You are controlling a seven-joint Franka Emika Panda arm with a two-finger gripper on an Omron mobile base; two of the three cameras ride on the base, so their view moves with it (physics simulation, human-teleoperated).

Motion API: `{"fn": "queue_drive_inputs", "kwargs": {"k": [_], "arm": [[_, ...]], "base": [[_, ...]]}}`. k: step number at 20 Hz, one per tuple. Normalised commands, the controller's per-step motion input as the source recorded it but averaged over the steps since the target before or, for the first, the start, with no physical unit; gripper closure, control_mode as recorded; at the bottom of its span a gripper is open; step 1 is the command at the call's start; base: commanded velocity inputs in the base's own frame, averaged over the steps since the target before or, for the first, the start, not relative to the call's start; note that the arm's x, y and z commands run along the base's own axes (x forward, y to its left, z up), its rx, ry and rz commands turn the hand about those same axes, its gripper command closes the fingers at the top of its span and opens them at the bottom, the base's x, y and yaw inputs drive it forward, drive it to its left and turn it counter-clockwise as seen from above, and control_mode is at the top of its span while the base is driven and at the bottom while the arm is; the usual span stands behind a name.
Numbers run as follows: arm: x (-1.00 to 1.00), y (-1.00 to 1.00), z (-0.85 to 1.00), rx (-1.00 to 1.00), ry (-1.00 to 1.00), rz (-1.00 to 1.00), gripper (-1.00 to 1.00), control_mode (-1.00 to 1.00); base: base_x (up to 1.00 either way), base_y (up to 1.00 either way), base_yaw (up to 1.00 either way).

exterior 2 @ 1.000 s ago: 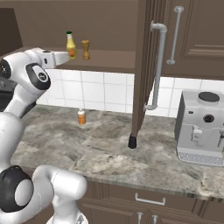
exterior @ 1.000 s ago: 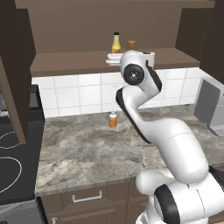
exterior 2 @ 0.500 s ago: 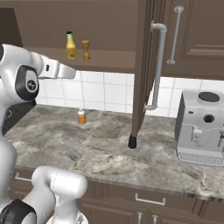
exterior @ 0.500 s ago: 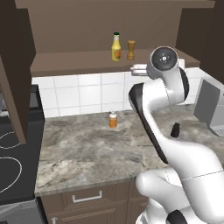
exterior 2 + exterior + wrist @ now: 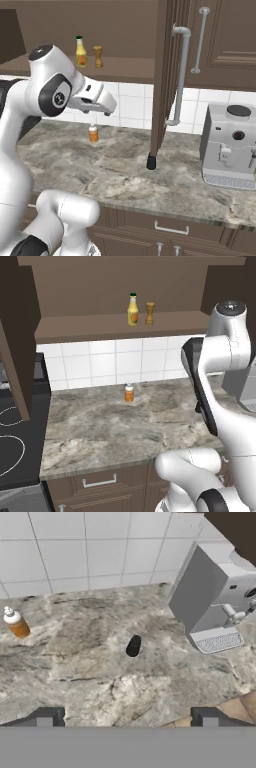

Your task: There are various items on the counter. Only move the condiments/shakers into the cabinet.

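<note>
I see a slim yellow squeeze bottle with dark green cap (image 5: 132, 309) and a small brown turned wooden shaker (image 5: 149, 313) on the plain dark brown wooden wall cabinet shelf (image 5: 90, 327). The small black shaker (image 5: 133, 646) reads near-solid black against the grey-brown marbled stone countertop (image 5: 100, 426), veined pale and dark. I note a small orange bottle with a white cap (image 5: 129, 393), glossy white square wall tiles (image 5: 90, 363) with grey grout, and a light grey boxy coffee machine (image 5: 231, 145).

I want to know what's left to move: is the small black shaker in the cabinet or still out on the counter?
Out: small black shaker stands upright on the grey-brown marbled counter.
</note>
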Motion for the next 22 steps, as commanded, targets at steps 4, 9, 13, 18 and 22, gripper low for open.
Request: {"fn": "queue_drive_inputs", "kwargs": {"k": [4,9,13,18,22], "arm": [[0.00,-0.63,-0.89,0.00,0.04,-0.02,-1.00,-1.00],[0.00,-0.61,-0.82,0.00,0.11,-0.03,-1.00,-1.00],[0.07,-0.15,-0.52,0.02,0.05,-0.02,-1.00,-1.00],[0.29,0.00,-0.38,0.05,0.00,-0.03,-1.00,-1.00],[0.46,0.00,-0.26,0.01,0.00,-0.02,-1.00,-1.00]], "base": [[0.00,0.00,0.00],[0.00,0.00,0.00],[0.00,0.00,0.00],[0.00,0.00,0.00],[0.00,0.00,0.00]]}}
